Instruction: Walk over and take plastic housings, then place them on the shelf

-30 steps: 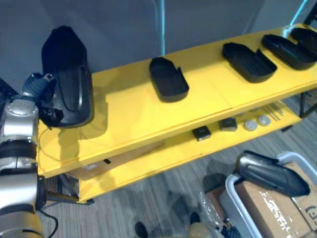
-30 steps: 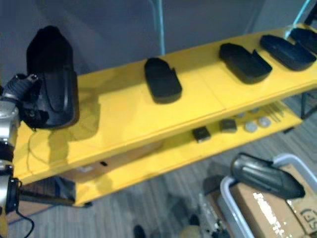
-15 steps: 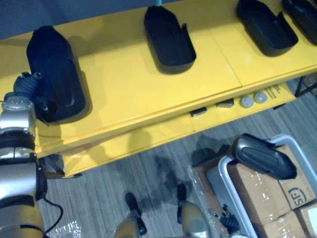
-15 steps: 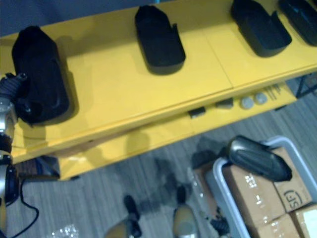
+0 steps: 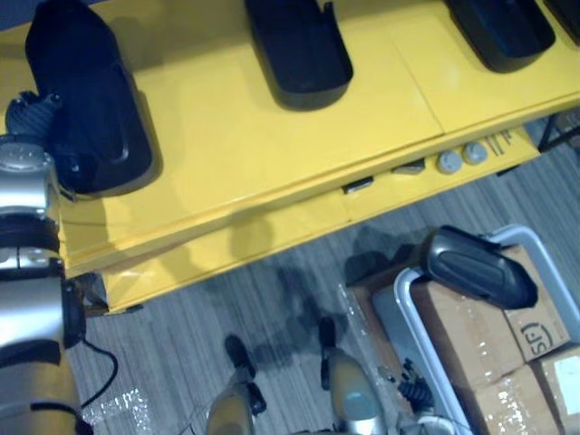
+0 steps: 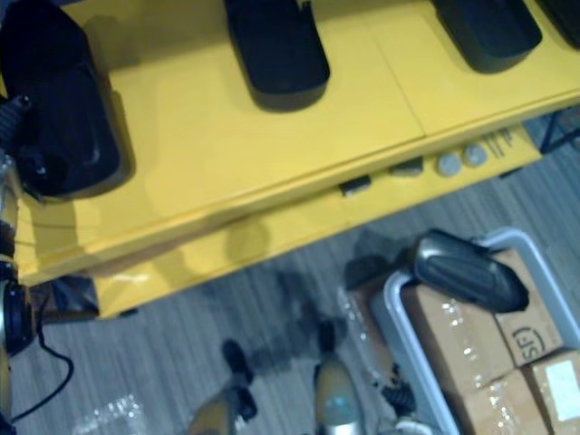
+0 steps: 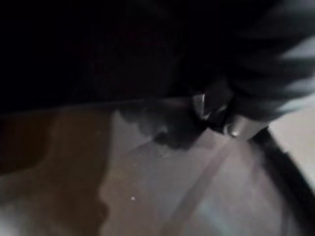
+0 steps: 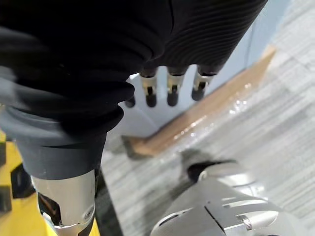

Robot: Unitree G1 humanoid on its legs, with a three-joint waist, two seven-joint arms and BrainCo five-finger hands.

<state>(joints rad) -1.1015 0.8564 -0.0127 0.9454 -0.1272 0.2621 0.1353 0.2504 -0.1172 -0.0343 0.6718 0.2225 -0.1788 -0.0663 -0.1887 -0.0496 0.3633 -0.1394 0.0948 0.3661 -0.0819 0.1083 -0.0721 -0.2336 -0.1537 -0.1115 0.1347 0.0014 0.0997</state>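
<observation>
**Operator:** Right hand status?

**Technician:** The right hand [image 8: 172, 91] hangs above the grey floor [image 8: 256, 113]. Its fingers are straight and slack, and it holds nothing.

**Operator:** Nearest housing?

**Technician:** One glossy housing [image 5: 476, 269] lies on cardboard boxes [image 5: 471, 349] in a pale-framed cart [image 5: 406, 313], which stands on the floor in front of the yellow shelf [image 5: 208, 217].

**Operator:** Shelf contents?

**Technician:** The lower board [image 5: 299, 222] carries small dark blocks [image 5: 358, 186] and grey discs [image 5: 449, 162]. The top board [image 5: 236, 136] carries black housings, set well apart.

- **Left end:** the left-end housing [image 5: 91, 91] lies on the board. The left hand [image 5: 30, 111] is against its near left edge. Whether that hand grips the housing cannot be told.
- **Further right:** the middle housing [image 5: 299, 45] and the right housing [image 5: 503, 27] lie untouched.
</observation>
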